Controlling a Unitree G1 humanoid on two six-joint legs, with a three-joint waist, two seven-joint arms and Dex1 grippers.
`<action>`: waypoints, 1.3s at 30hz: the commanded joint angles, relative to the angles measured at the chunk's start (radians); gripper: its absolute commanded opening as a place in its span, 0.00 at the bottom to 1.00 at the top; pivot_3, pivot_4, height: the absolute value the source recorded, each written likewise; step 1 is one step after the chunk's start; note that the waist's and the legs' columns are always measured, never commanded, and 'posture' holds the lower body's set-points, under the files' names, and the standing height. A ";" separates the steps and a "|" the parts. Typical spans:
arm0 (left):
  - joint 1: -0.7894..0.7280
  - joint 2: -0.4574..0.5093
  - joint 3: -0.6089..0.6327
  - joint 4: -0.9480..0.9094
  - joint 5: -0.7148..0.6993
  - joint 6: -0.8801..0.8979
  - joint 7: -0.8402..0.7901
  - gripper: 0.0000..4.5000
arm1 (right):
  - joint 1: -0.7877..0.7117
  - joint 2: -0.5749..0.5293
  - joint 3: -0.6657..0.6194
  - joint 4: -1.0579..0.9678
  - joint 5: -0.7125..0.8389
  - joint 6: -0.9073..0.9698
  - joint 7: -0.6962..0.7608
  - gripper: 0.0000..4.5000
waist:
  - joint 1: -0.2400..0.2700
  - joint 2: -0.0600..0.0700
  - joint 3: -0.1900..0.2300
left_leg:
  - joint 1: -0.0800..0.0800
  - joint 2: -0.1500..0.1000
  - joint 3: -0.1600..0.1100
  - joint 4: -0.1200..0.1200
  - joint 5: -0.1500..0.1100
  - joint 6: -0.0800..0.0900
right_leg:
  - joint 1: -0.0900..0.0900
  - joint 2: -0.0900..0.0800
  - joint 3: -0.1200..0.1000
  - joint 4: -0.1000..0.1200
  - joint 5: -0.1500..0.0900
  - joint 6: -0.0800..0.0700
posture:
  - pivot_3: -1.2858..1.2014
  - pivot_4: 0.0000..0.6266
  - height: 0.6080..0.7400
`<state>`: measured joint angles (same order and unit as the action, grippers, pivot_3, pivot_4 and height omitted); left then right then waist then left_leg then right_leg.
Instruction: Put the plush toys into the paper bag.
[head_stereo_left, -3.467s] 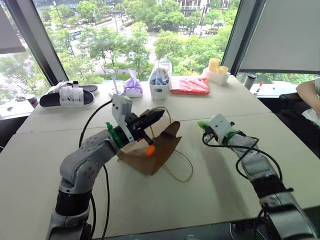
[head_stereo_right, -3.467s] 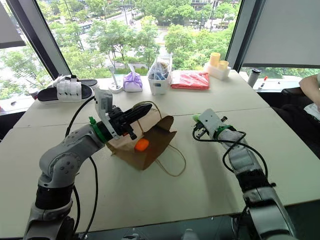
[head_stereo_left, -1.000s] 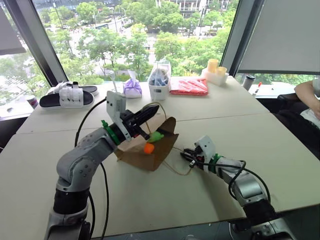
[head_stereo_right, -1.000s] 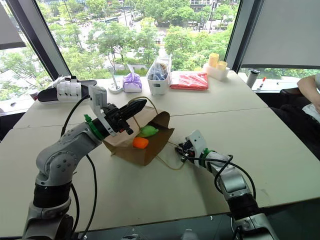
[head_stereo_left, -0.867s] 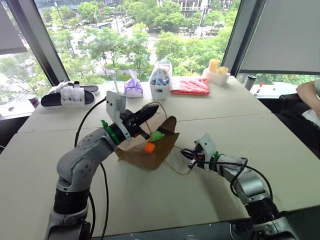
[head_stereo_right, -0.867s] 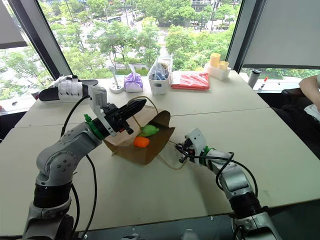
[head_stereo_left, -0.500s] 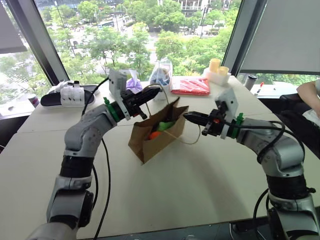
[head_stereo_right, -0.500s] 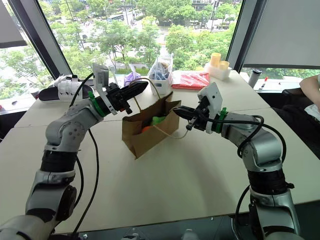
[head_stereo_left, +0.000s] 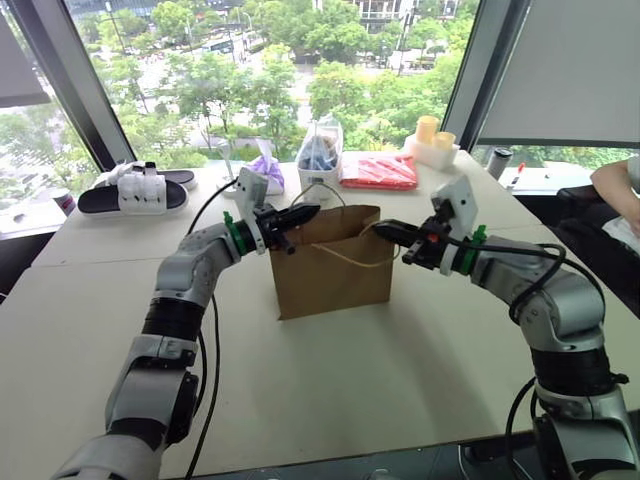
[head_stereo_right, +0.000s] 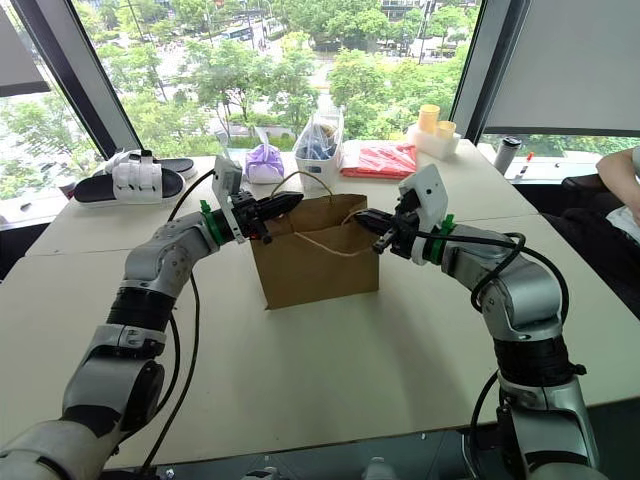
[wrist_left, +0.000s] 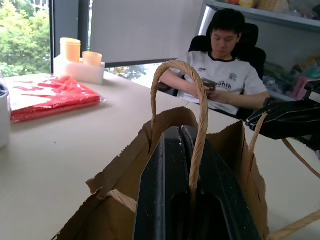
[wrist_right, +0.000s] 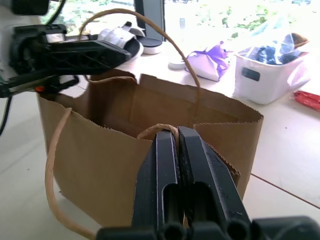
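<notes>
While paper bag (head_stereo_left: 335, 262) stands upright | left gripper (head_stereo_left: 304, 212), right gripper (head_stereo_left: 385, 229) pinch opposite handles

Left pincer (head_stereo_left: 303, 212) clamped, right pincer (head_stereo_left: 385, 229) clamped, arms raised, tips pointing inward

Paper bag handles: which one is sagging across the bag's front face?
The near handle, pinched by the right end effector, droops over the paper bag. The far handle arches above the rim, held by the left end effector.
</notes>
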<state>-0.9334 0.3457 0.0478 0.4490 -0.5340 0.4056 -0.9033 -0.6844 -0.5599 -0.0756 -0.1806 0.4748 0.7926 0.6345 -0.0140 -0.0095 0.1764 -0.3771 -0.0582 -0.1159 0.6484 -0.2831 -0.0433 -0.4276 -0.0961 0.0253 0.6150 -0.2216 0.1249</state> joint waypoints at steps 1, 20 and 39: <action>-0.049 0.019 0.043 -0.043 -0.017 0.017 -0.006 0.00 | -0.061 0.007 -0.023 0.037 -0.021 -0.051 -0.026 0.01 | 0.000 0.000 0.000 | 0.000 0.000 0.000 0.000 0.000 0.000 | 0.000 0.000 0.000 0.000 0.000 0.000 | 0.52 0.24 1.00; 0.003 0.131 0.037 -0.169 -0.029 0.216 -0.070 0.62 | -0.106 0.012 -0.043 -0.012 0.046 -0.002 -0.026 0.63 | -0.005 0.000 0.000 | 0.000 0.000 0.000 0.000 0.000 0.000 | -0.001 0.000 0.000 0.001 0.000 0.000 | 0.52 0.24 1.00; 0.243 0.243 0.103 -0.370 -0.075 0.307 -0.064 0.99 | 0.147 0.012 -0.396 -0.183 0.272 0.203 -0.283 1.00 | 0.000 0.000 0.000 | 0.000 0.001 0.000 -0.001 0.000 0.000 | -0.001 -0.001 0.000 0.002 0.000 0.000 | 0.52 0.24 1.00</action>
<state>-0.6846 0.5911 0.1545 0.1306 -0.6007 0.7173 -0.9739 -0.5338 -0.5533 -0.4725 -0.3041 0.7330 1.0018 0.3654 -0.0139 -0.0092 0.1764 -0.3772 -0.0577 -0.1155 0.6478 -0.2833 -0.0429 -0.4286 -0.0967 0.0257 0.6170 -0.2215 0.1249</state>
